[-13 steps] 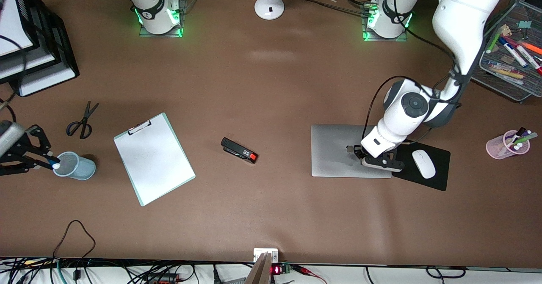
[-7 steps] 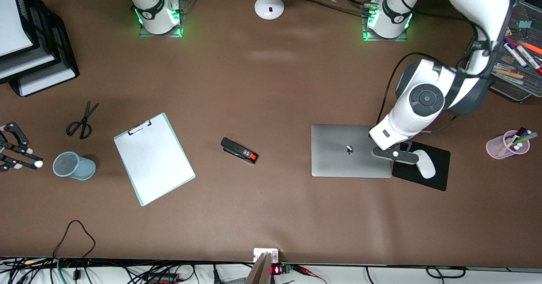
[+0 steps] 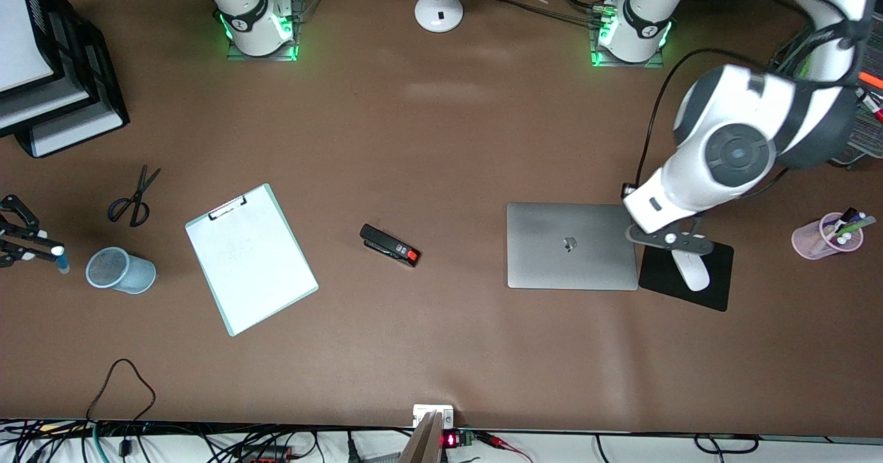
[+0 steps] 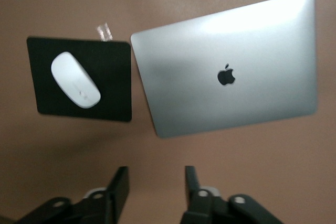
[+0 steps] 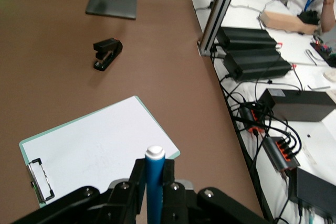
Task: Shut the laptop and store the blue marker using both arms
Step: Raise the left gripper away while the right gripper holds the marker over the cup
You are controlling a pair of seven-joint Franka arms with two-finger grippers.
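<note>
The laptop (image 3: 571, 245) lies closed on the table, silver lid up with the dark apple logo; it also shows in the left wrist view (image 4: 226, 66). My left gripper (image 3: 668, 241) hangs open and empty over the seam between the laptop and the mouse pad; its jaws stand apart in the left wrist view (image 4: 156, 187). My right gripper (image 3: 47, 250) is at the right arm's end of the table, beside the pale blue mesh cup (image 3: 118, 270). It is shut on the blue marker (image 3: 63, 264), white tip out, as the right wrist view (image 5: 155, 177) shows.
A black mouse pad (image 3: 714, 290) with a white mouse (image 3: 690, 275) lies beside the laptop. A clipboard (image 3: 250, 257), a black stapler (image 3: 389, 245) and scissors (image 3: 134, 198) lie mid-table. A pink cup of markers (image 3: 826, 235) and a mesh tray (image 3: 866, 132) stand at the left arm's end.
My left gripper rose off the laptop lid and moved toward the mouse pad. My right gripper drew back from the mesh cup's rim with the blue marker still in it.
</note>
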